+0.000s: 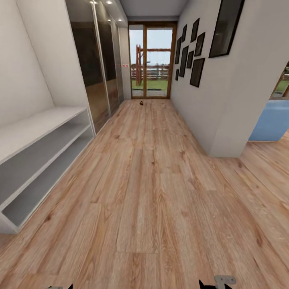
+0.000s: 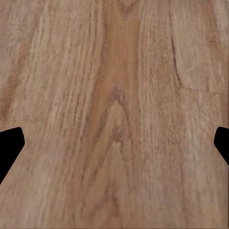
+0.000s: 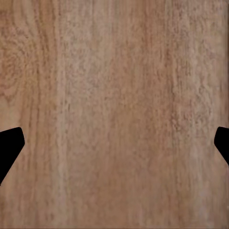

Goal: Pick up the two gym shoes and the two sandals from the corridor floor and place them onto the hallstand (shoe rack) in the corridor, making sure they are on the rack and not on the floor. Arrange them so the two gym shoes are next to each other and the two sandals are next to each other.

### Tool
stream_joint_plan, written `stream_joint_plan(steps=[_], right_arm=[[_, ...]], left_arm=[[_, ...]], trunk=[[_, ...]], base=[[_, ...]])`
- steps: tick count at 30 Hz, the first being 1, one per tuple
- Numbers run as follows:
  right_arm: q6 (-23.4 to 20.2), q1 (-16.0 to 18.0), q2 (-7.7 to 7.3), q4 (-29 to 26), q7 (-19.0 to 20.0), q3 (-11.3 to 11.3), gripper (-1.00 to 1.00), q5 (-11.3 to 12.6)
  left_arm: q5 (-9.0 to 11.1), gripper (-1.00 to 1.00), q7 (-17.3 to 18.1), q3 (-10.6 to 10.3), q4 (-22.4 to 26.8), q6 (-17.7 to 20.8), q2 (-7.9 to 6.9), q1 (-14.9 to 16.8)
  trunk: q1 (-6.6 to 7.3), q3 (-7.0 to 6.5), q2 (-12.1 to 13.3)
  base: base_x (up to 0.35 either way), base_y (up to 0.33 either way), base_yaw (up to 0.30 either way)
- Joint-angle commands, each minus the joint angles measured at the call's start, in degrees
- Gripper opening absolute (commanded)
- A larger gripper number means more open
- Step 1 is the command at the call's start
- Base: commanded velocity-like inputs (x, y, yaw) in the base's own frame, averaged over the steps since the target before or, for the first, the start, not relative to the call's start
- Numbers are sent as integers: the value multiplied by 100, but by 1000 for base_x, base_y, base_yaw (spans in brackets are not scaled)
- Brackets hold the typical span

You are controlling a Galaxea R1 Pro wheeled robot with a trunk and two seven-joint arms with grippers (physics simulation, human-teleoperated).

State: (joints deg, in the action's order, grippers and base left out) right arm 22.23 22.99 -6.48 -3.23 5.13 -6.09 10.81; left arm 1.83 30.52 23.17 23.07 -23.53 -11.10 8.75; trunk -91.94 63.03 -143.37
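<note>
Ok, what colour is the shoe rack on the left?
Light grey, nearly white, with darker grey shelf interiors. The hallstand shows best in the head view.

A long corridor floor (image 1: 152, 188) of light brown wood planks runs ahead to a glass door (image 1: 151, 60) with a wooden frame, and a small dark brown thing (image 1: 142, 103), too far off to make out, lies on the planks just before that door. At the left stands the low light-grey shoe rack (image 1: 38, 160) with a flat top and two open shelves, and past it a wardrobe (image 1: 100, 60) with dark mirrored sliding doors. Black-framed pictures (image 1: 192, 48) hang on the white wall at the right.
</note>
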Motion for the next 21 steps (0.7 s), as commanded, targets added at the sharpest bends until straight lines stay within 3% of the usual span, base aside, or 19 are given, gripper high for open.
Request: stream_joint_plan(steps=[1, 21], right_arm=[[18, 3, -2, 6, 26, -44, 100, 61], [26, -1, -24, 6, 24, -42, 100, 61]], left_arm=[[19, 100, 59, 37, -5, 6, 2, 4], [27, 100, 52, 36, -5, 6, 2, 4]], trunk=[[-2, 5, -2], [-2, 5, -2]], base=[[312, -133, 0], [312, -132, 0]])
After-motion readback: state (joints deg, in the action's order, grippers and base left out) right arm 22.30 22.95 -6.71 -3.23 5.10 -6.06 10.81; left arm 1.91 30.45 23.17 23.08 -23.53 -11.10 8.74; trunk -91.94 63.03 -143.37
